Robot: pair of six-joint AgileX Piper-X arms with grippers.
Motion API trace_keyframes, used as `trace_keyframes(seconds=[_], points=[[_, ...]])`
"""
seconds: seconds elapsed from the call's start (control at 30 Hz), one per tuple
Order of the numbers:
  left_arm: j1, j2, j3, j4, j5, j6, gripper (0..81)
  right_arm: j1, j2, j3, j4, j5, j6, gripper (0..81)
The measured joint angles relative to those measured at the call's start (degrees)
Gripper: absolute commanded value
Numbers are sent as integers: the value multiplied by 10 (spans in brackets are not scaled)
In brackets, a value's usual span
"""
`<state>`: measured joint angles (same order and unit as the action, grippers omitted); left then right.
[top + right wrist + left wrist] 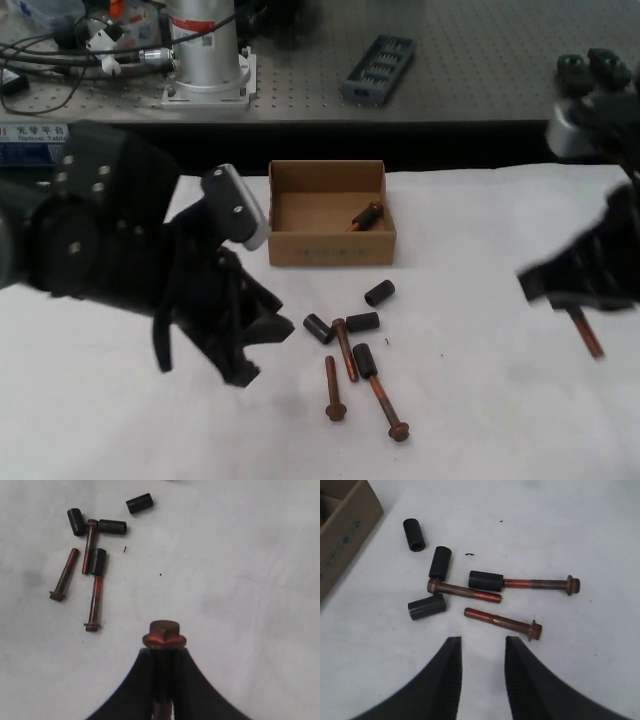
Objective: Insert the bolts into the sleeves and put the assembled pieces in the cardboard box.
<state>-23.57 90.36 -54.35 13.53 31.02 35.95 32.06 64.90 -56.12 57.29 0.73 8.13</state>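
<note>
The right gripper [164,654] pinches a bolt [164,634] by its shank, head out and the free end hanging clear of the bench [480,400], apparently held ready for a sleeve. The left gripper [482,641], fingers parted and empty, hangs just short of the loose sleeves [426,606] and spare bolts [502,622], well placed to pick one. Just beyond them the box [330,246] holds one assembled piece [367,216].

Five bolts [334,388], five sleeves [379,293], one cardboard box [330,250].
</note>
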Motion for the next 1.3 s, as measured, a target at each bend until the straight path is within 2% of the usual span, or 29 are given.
trace_keyframes(seconds=[0.1,0.23,0.27,0.5,0.6,0.7,0.77,0.97,1.3], points=[[-6,33,-27,0,-7,-35,223,0,-37,36,4,0,0,29],[-22,57,-53,-1,-51,-110,223,0,-47,48,6,-1,0,29],[-38,71,-67,-3,-85,-179,223,0,-47,48,6,-1,0,29],[-107,128,-109,-4,-208,-470,223,0,-47,48,6,-1,0,29],[-117,142,-120,-4,-259,-604,223,0,-47,48,6,-1,0,29],[-119,160,-124,-4,-276,-756,223,0,-47,48,6,-1,0,29],[-119,172,-124,-4,-282,-824,223,0,-47,48,6,-1,0,29],[-119,192,-124,-4,-287,-937,223,0,-47,48,6,-7,0,29],[-119,197,-124,-23,-310,-978,223,0,-47,48,6,-7,0,29]])
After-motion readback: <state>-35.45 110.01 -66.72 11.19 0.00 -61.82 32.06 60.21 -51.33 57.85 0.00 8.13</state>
